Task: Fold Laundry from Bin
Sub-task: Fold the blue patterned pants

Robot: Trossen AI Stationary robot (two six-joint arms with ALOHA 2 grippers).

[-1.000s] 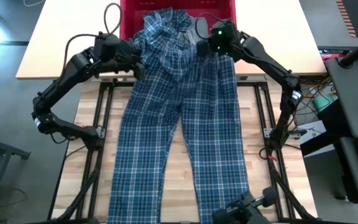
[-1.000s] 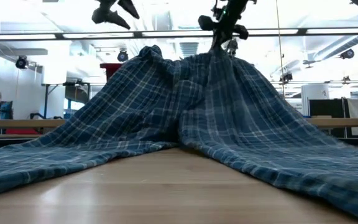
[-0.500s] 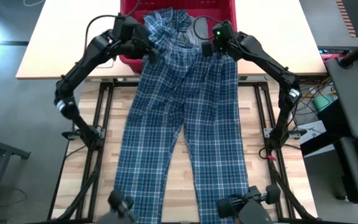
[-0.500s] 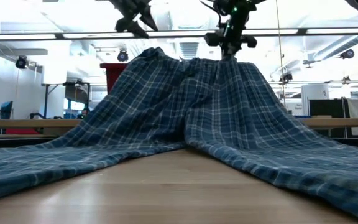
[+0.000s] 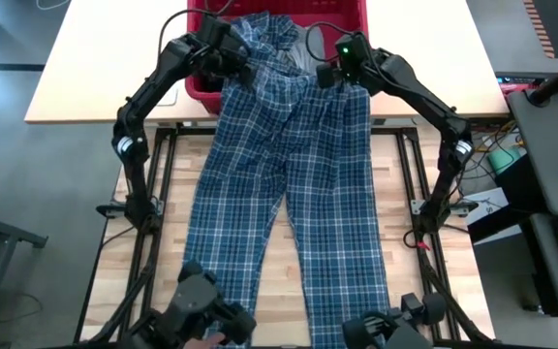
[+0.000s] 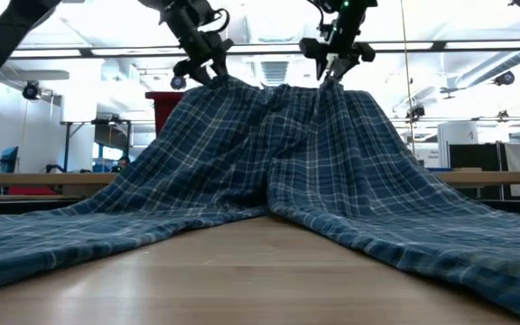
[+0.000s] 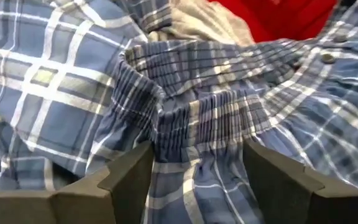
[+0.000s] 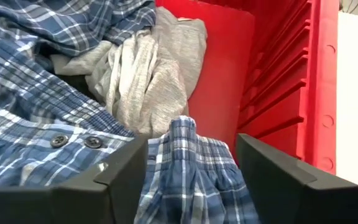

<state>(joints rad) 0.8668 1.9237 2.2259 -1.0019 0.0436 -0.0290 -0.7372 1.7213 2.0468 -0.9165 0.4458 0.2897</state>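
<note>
Garment: blue-and-white plaid cotton trousers with an elastic waistband (image 5: 284,194) lie spread down the light wooden table (image 5: 395,223), legs toward the near edge, waistband draped over the front rim of the red rectangular plastic bin (image 5: 201,89) at the far edge.
Left gripper: the left gripper (image 5: 229,66) hangs over the left end of the waistband, fingers spread wide with the gathered elastic bunched between them (image 7: 194,180); nothing is pinched.
Right gripper: the right gripper (image 5: 342,73) stands over the right end of the waistband, fingers apart either side of a raised fold of plaid (image 8: 188,168); not clamped on it.
Step in hand, as I judge it: take both waistband corners to draw the trousers clear of the bin.
Doing it well: bite a single thickness of the elastic band at matching points left and right; lift level so the legs do not twist; keep clear of the light grey soft T-shirt (image 8: 148,68) lying beneath.
Also in bin: a second plaid cloth (image 5: 264,34) at the far side.
Hard to make out: whether that cloth is a separate shirt; a small black garment is not visible.
Cut off: the bin's far wall and the trouser hems at the near edge.
</note>
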